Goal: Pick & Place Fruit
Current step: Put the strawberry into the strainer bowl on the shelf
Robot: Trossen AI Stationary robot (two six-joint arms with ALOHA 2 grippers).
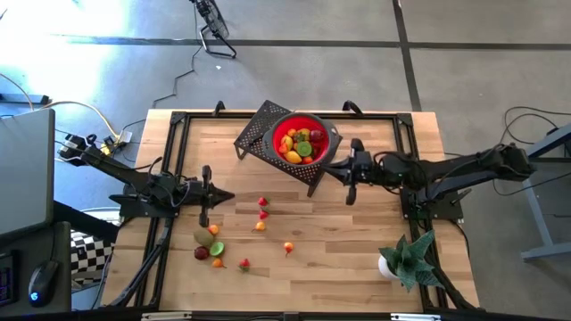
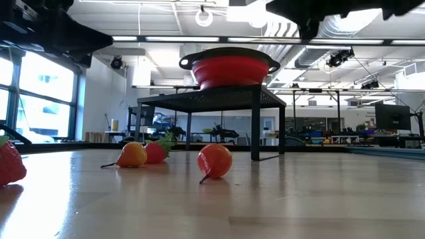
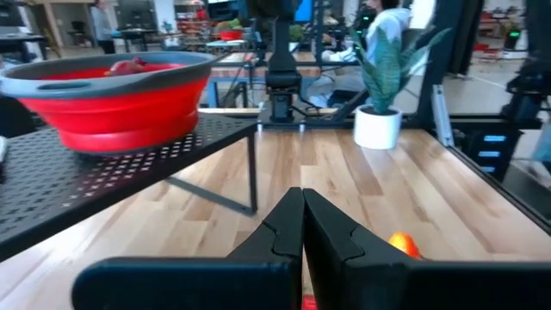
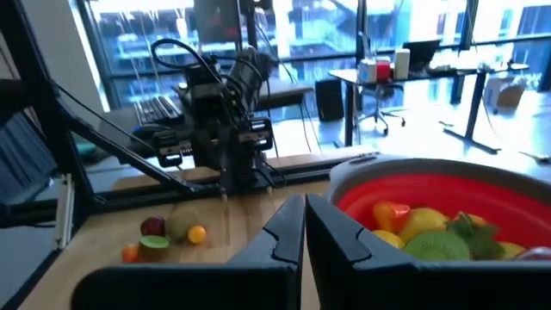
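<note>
High view shows the left end effector (image 1: 228,196) with its fingers pressed together and holding nothing, well above the wooden surface (image 1: 357,241), just beside the two red fruits (image 1: 263,208). The right end effector (image 1: 323,168) is also fully closed and empty, at the rim of the red bowl (image 1: 332,135), which sits on a black mesh stand (image 1: 259,129) and already carries many fruits. About ten loose fruits (image 1: 214,245) lie on the surface between the arms, well apart from the potted plant (image 1: 406,259).

I judge the step in hand is a new pick. To do it well, the left end effector should open before it descends and take one fruit only, because they are round and may roll.

Left wrist view shows an orange fruit (image 3: 403,244) just beyond the closed fingers, which the high view does not make clear. Right wrist view shows the bowl's contents (image 4: 430,232) closely, while the low view sees only the bowl's wall
</note>
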